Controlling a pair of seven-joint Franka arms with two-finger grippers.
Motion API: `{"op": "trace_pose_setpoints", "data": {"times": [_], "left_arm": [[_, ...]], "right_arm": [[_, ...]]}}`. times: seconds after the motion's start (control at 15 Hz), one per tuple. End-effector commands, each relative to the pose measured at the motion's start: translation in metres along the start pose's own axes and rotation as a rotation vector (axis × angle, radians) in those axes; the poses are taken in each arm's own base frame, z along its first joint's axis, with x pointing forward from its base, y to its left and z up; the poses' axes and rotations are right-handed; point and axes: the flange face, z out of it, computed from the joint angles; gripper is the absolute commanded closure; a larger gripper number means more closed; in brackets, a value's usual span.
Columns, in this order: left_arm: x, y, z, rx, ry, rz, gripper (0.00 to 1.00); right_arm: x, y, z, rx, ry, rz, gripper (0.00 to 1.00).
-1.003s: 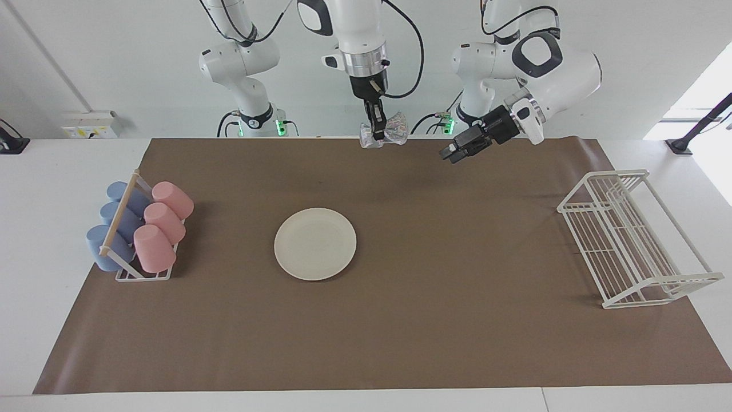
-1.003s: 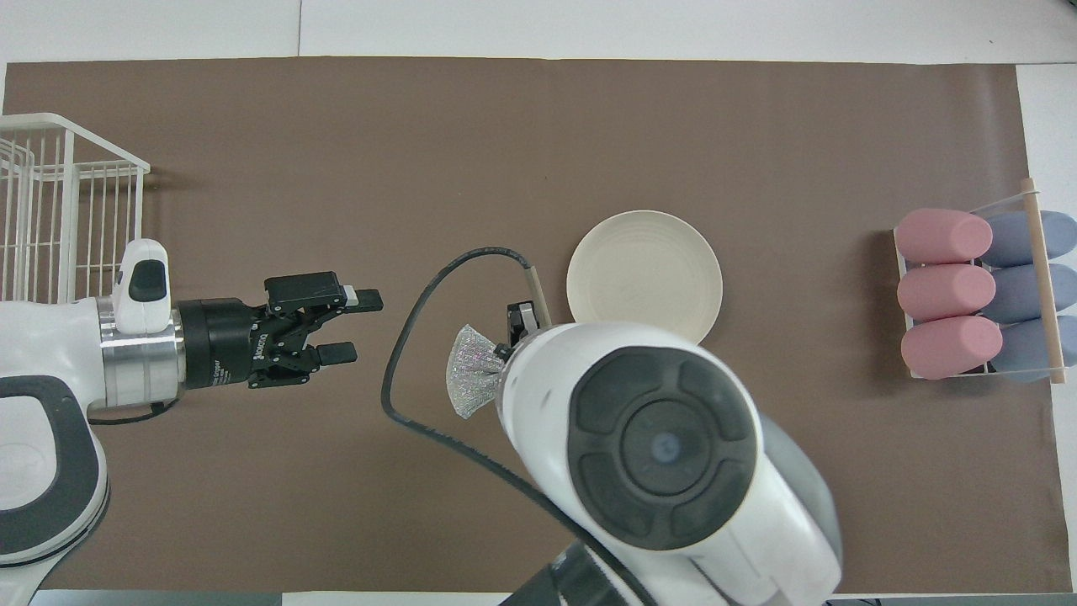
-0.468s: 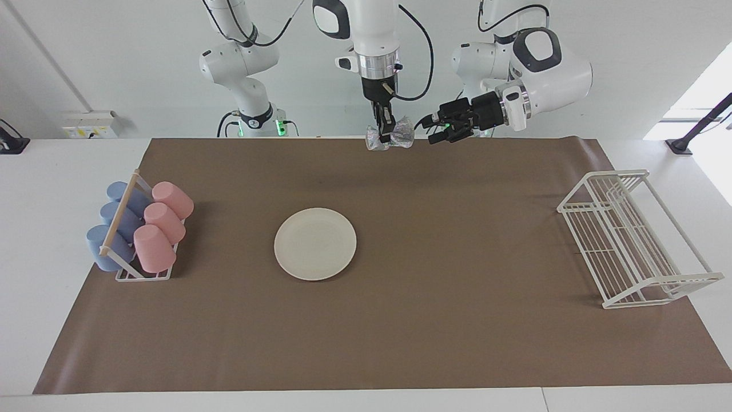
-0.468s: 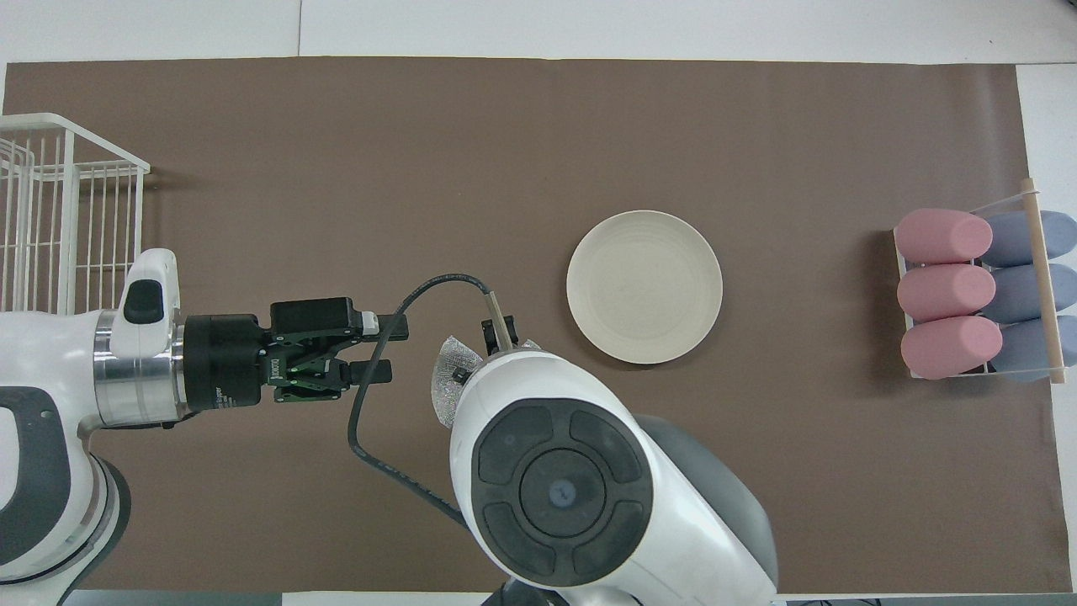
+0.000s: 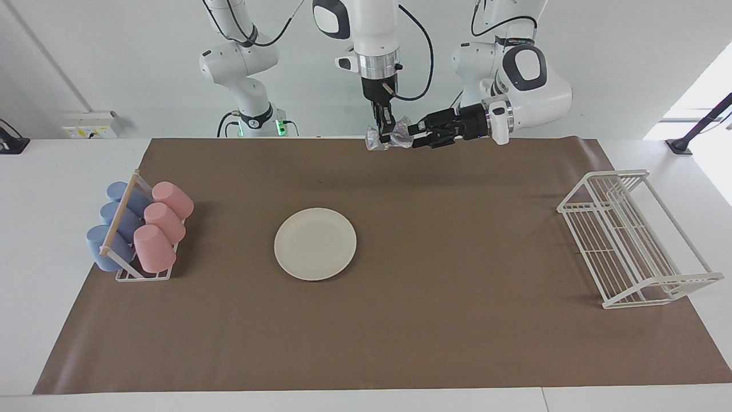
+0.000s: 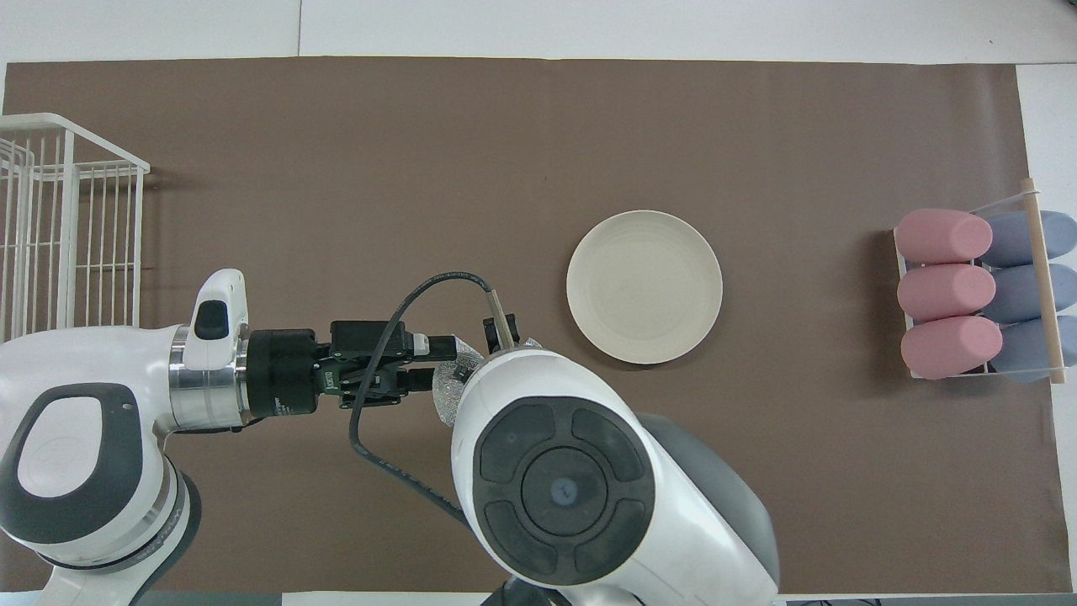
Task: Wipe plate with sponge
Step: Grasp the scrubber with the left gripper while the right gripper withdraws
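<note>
Nearest the robots, up in the air over the desk's (image 5: 400,343) robot-side edge, the right gripper (image 5: 382,134) points straight down with its fingers clenched on the waist of the sponge (image 5: 390,135), so the bow-tie wad's long axis runs level, along that edge. The left gripper (image 5: 419,134) comes in sideways from the left arm's end, level with the sponge; its fingers reach the wing of mesh that sticks out toward them, one above and one below as far as the facing view shows. They have not pinched the mesh yet. In the overhead view the right arm's wrist hides most of the sponge.

Judged from this, the step in hand is a handover of the sponge, and it turns on one relation: the free wing points along the left gripper's line of approach, so closing there should catch it. The risk is a thin bite on loose mesh.

Farther out, near the desk's middle and a little toward the right arm's end, the plate (image 5: 315,243) lies flat and bare, well apart from both grippers. The right arm's base is the nearer to it. Wiping has not begun.
</note>
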Motion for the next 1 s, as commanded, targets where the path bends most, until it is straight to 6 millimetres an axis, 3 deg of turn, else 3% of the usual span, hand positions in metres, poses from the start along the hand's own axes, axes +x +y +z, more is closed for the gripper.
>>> {"op": "trace_pose_setpoints", "data": {"times": [0.0, 0.07, 0.4, 0.67, 0.74, 0.8, 0.94], "left_arm": [[-0.005, -0.005, 0.004, -0.016, -0.013, -0.005, 0.86], [-0.005, -0.004, 0.001, -0.022, -0.023, -0.009, 1.0], [-0.004, -0.005, -0.003, -0.025, -0.02, -0.027, 1.0], [-0.005, -0.005, -0.003, -0.025, -0.033, -0.033, 1.0], [-0.005, -0.005, -0.003, -0.023, -0.033, -0.032, 1.0], [-0.005, -0.006, -0.003, -0.022, -0.034, -0.033, 1.0], [-0.005, -0.006, -0.004, -0.019, -0.029, -0.032, 1.0]], "right_arm": [[0.002, -0.004, -0.003, 0.013, 0.019, 0.003, 1.0], [0.002, -0.004, -0.003, 0.013, 0.019, 0.003, 1.0], [0.007, -0.006, -0.006, 0.019, 0.019, 0.002, 1.0], [0.013, -0.006, -0.014, 0.023, 0.012, -0.04, 0.58], [0.016, -0.007, -0.017, 0.026, 0.014, -0.074, 0.24], [0.023, -0.01, -0.017, 0.027, 0.016, -0.099, 0.0], [0.04, -0.017, -0.024, 0.036, 0.023, -0.192, 0.0]]}}
